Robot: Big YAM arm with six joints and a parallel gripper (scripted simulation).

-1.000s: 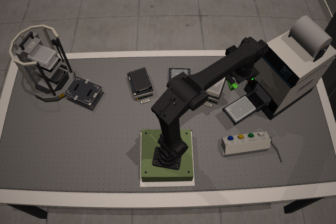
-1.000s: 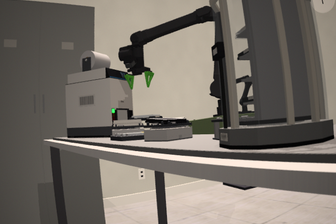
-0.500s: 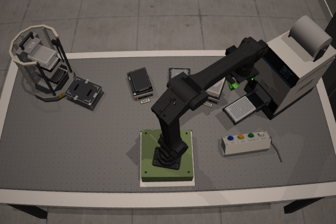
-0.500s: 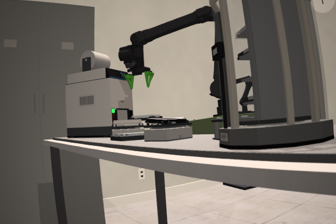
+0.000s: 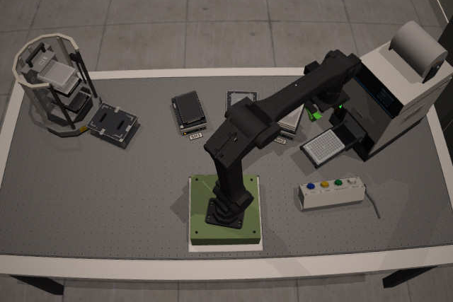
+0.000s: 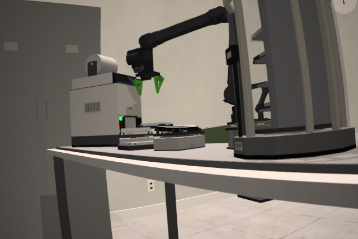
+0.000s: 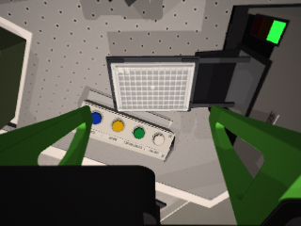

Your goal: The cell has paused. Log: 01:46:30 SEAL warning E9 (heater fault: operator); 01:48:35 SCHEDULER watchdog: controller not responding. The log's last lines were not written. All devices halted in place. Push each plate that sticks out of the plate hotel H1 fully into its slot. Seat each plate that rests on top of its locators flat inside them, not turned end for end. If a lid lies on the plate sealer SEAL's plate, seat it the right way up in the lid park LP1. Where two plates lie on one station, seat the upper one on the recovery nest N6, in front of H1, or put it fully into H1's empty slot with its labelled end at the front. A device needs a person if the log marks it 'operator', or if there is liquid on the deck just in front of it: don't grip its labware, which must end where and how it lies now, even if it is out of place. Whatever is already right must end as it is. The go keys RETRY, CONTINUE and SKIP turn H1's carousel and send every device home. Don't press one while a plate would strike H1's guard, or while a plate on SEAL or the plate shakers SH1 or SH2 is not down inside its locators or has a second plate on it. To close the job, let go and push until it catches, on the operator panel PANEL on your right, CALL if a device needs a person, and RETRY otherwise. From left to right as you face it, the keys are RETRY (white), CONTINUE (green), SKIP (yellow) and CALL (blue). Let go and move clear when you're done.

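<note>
One white plate on the sealer tray, my hand wide open above it.

I see the white well plate (image 5: 323, 146) lying flat on the dark tray (image 5: 352, 134) that sticks out of the plate sealer (image 5: 398, 90), its long axis running along the tray, out toward the panel side of the table (image 5: 110, 189). My hand (image 6: 148, 84) hangs high above the tray, green fingers spread to their full width, holding and touching nothing. I count four keys on the operator panel (image 5: 330, 196): blue (image 5: 310, 185), yellow (image 5: 324, 184), green (image 5: 337, 182), white (image 5: 351, 180). One dark plate (image 5: 188, 107) sits on the left shaker, one plate hotel (image 5: 22, 72) stands far left, one recovery nest (image 5: 112, 122) in front of it.
</note>
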